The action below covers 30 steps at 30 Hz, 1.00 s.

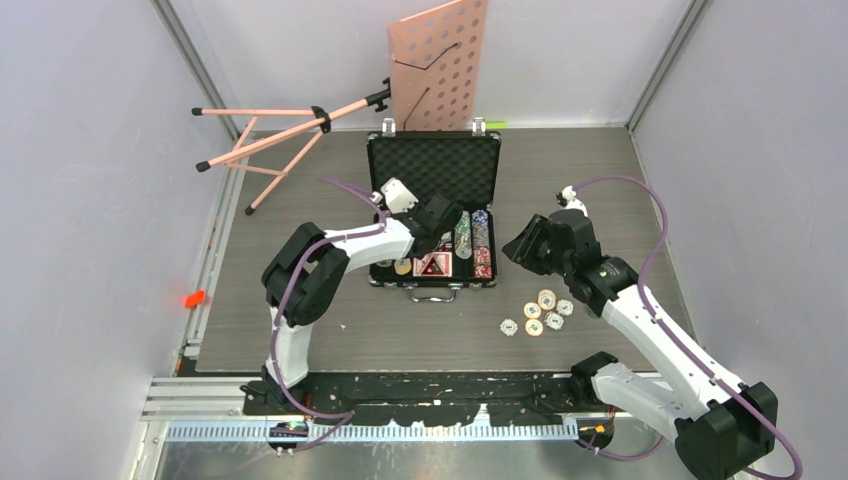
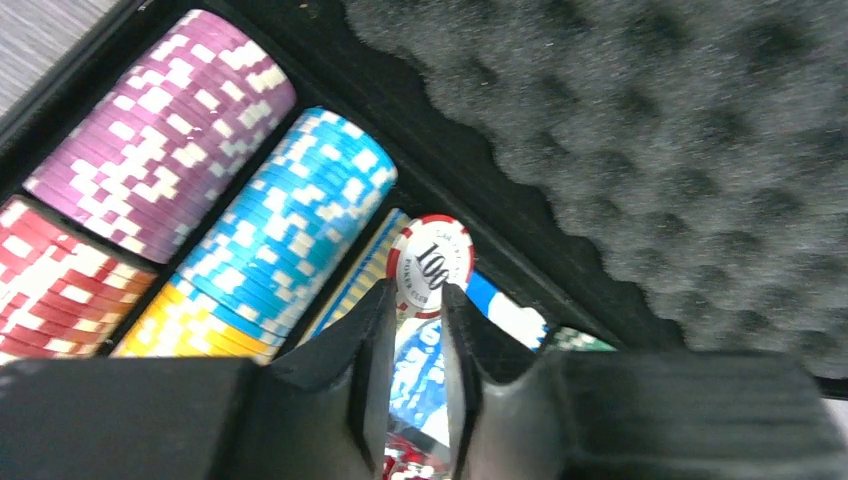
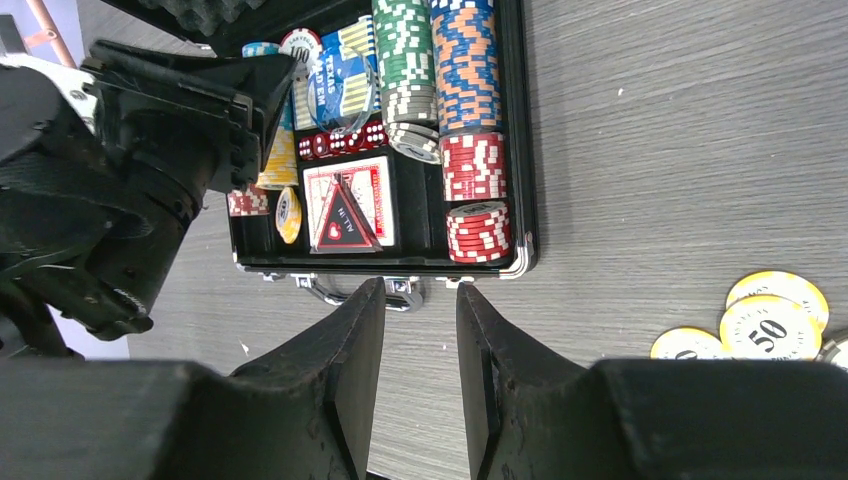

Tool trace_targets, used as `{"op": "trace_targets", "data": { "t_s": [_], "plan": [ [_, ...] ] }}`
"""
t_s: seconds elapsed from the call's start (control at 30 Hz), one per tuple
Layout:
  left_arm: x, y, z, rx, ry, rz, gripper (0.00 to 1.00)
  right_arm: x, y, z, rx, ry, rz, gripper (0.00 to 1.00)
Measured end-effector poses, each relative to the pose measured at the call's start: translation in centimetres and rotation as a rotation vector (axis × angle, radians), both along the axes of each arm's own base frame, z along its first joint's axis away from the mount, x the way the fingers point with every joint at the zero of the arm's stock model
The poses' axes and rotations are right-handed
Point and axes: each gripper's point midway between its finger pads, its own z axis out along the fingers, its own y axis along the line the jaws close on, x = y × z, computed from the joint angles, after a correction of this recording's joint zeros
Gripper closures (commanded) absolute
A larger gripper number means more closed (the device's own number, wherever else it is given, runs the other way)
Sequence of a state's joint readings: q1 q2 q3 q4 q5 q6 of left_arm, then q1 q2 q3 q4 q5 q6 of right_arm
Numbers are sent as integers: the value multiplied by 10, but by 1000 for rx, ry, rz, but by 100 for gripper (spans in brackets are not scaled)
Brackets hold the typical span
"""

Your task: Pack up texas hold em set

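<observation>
Briefcase (image 1: 433,172): lies open on the worktop (image 1: 600,180), foam-lined lid raised at its back.
Inside the briefcase: rows of chips (image 2: 165,130), card deck (image 3: 345,200), red dice (image 3: 345,140).
Left tool (image 2: 418,295): over the briefcase interior, jaws a narrow gap apart with nothing clamped. A red-and-white 100 chip (image 2: 430,262) lies face up just past the tips; I cannot tell whether they touch it.
Right tool (image 3: 420,295): just right of the briefcase's front, jaws partly apart, empty.
Loose chips (image 1: 540,312): on the worktop, right of the briefcase's front corner.
</observation>
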<state>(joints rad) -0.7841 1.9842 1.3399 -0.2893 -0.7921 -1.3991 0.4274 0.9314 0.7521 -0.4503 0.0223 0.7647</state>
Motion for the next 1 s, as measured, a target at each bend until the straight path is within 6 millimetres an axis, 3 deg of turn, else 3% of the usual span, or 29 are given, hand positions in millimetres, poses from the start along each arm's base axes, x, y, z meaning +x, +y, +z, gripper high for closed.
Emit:
{"op": "trace_targets", "data": {
  "t_s": [0.1, 0.17, 0.37, 0.57, 0.73, 1.0],
  "plan": [
    [3, -6, 9, -10, -16, -39, 45, -1, 1, 0, 6, 5, 7, 61],
    [4, -9, 16, -14, -22, -64, 39, -1, 2, -1, 10, 7, 12, 61],
    [8, -3, 29, -7, 7, -138, 36, -3, 5, -1, 19, 14, 26, 61],
    [8, 10, 21, -7, 61, -162, 31, -4, 7, -1, 27, 18, 36, 61],
    [2, 8, 23, 1, 134, -248, 32, -5, 8, 0, 34, 21, 40, 61],
    [19, -11, 64, 213, 187, -539, 36, -7, 7, -2, 29, 33, 41, 61]
  ]
}}
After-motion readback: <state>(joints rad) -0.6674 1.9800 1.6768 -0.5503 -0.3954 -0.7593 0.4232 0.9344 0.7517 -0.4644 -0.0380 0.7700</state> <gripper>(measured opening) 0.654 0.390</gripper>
